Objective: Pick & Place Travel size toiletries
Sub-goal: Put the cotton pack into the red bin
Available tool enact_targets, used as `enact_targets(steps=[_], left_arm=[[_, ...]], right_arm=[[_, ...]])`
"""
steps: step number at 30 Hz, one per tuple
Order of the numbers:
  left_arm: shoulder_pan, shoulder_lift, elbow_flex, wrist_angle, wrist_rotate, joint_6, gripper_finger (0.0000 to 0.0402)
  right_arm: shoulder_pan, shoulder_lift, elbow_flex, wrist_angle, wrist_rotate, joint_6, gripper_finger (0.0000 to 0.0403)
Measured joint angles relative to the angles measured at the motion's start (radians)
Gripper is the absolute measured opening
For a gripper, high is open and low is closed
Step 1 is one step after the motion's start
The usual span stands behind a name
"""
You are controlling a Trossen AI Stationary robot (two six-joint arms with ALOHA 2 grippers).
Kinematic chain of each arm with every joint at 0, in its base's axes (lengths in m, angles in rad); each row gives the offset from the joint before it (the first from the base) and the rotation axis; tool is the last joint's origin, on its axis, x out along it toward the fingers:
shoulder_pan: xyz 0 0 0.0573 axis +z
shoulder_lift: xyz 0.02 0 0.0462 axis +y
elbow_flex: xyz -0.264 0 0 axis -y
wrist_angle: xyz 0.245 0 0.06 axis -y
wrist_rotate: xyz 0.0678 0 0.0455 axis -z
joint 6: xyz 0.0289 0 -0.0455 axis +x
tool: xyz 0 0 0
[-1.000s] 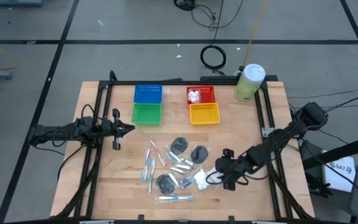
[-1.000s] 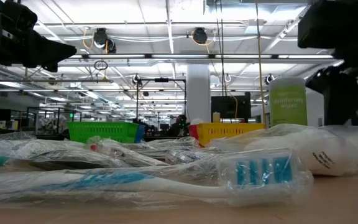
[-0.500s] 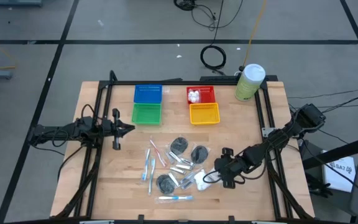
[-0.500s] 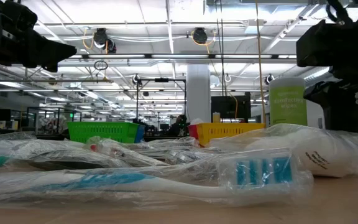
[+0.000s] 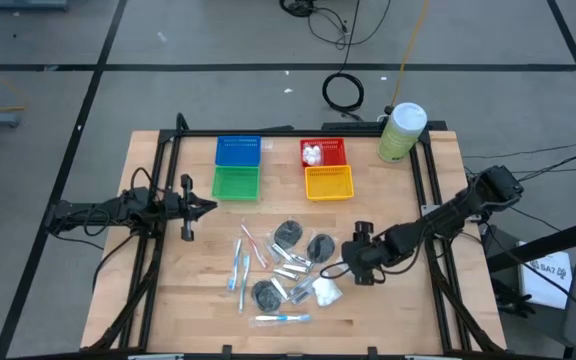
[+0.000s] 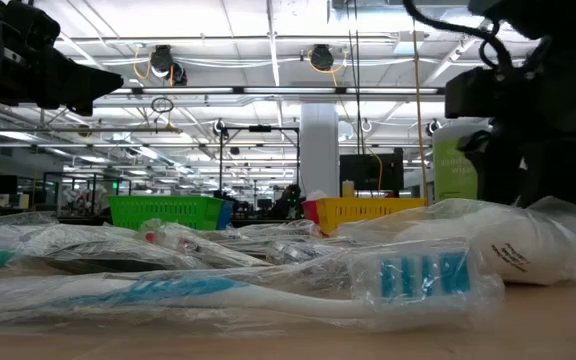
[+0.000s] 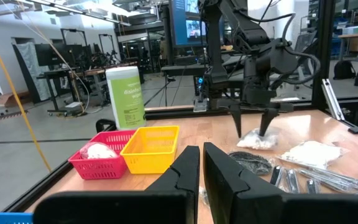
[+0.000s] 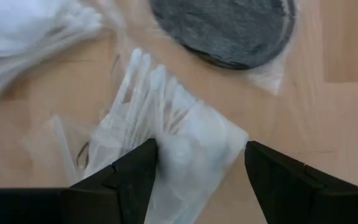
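Note:
The travel size toiletries lie in a loose heap on the wooden table's near middle: wrapped toothbrushes [image 5: 238,266], dark discs [image 5: 288,233], silver tubes [image 5: 290,266] and a white packet [image 5: 326,291]. My right gripper [image 5: 345,268] points steeply down, open, over another white packet [image 8: 191,134]. Its fingers [image 8: 129,177] stand on either side of that packet, close above it [image 7: 257,140]. A dark disc [image 8: 229,25] lies just beyond. My left gripper [image 5: 211,207] waits shut at the table's left, level above the wood.
Blue [image 5: 238,151], green [image 5: 235,183], yellow [image 5: 329,183] and red [image 5: 323,152] baskets stand in the far middle; the red one holds white packets. A pale-green canister [image 5: 401,132] stands at the far right corner. A wrapped toothbrush [image 6: 268,290] lies nearest the front edge.
My right gripper has moved toward the table's far edge and slightly left, from beside the heap's near right to over a white packet. It sank a little, turned about its wrist and stayed open. The toiletries have not moved.

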Motion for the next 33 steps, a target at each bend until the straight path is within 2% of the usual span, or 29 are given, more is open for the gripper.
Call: enact_targets(steps=[4, 16, 21, 33], left_arm=[[0.000, 0.000, 0.000, 0.000, 0.000, 0.000, 0.0024], [0.000, 0.000, 0.000, 0.000, 0.000, 0.000, 0.0024], [0.000, 0.000, 0.000, 0.000, 0.000, 0.000, 0.0024], [0.000, 0.000, 0.000, 0.000, 0.000, 0.000, 0.0024]], right_arm=[[-0.014, 0.000, 0.000, 0.001, -0.031, -0.002, 0.0235], [-0.018, 0.001, -0.001, 0.004, -0.033, 0.001, 0.0230], [-0.017, 0.002, -0.002, 0.010, -0.037, 0.002, 0.0196], [-0.017, 0.001, -0.002, 0.022, -0.111, -0.002, 0.0084]])
